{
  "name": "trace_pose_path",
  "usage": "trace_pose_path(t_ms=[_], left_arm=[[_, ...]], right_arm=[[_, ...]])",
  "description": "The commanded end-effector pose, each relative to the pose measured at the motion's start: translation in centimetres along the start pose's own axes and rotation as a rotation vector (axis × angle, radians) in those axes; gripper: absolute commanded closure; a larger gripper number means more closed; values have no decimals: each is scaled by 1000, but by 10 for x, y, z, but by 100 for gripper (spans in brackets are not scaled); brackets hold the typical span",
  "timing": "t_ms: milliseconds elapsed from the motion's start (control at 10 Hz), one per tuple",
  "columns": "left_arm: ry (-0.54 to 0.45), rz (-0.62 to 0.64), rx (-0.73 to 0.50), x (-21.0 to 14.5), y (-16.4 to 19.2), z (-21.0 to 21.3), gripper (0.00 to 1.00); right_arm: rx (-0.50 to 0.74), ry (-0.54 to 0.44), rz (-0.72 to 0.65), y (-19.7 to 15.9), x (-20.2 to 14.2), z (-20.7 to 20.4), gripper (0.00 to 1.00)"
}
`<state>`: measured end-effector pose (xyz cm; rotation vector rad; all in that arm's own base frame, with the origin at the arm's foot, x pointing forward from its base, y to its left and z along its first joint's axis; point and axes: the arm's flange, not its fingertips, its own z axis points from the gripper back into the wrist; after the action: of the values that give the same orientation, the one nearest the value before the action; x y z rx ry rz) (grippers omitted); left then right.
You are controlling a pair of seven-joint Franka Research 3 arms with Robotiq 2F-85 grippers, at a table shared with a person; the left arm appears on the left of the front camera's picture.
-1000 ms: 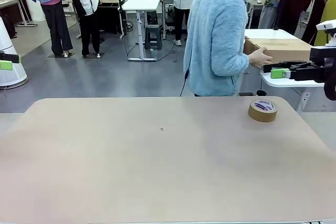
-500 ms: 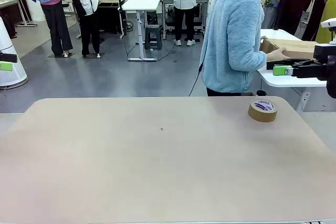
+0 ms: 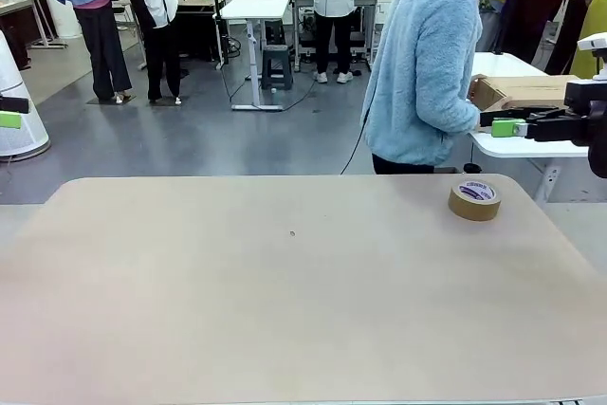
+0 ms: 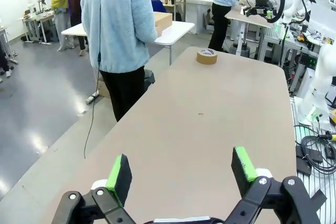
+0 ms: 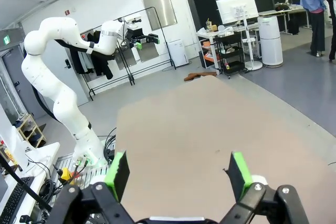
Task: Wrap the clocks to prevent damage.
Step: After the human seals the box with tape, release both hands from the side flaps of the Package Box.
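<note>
Left hand and right hand hover level, fingers spread

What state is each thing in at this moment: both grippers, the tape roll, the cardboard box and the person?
Left gripper: open, holding nothing, above the table.
Right gripper: open, holding nothing, above the table.
Tape roll: lying flat near the table's far right corner, untouched.
Cardboard box: on the white side table behind, flaps look open.
Person: standing turned away from the table, facing the box.
</note>
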<state>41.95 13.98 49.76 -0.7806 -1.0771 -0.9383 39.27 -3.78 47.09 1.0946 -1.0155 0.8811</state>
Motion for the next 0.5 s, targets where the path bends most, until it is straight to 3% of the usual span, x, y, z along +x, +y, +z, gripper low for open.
trace_pose_path(t_ms=[0, 400], left_arm=[[-3, -4, 1, 2, -1, 1, 0], [-3, -4, 1, 2, -1, 1, 0]], right_arm=[[5, -7, 0, 0, 0, 1, 0], [5, -7, 0, 0, 0, 1, 0]])
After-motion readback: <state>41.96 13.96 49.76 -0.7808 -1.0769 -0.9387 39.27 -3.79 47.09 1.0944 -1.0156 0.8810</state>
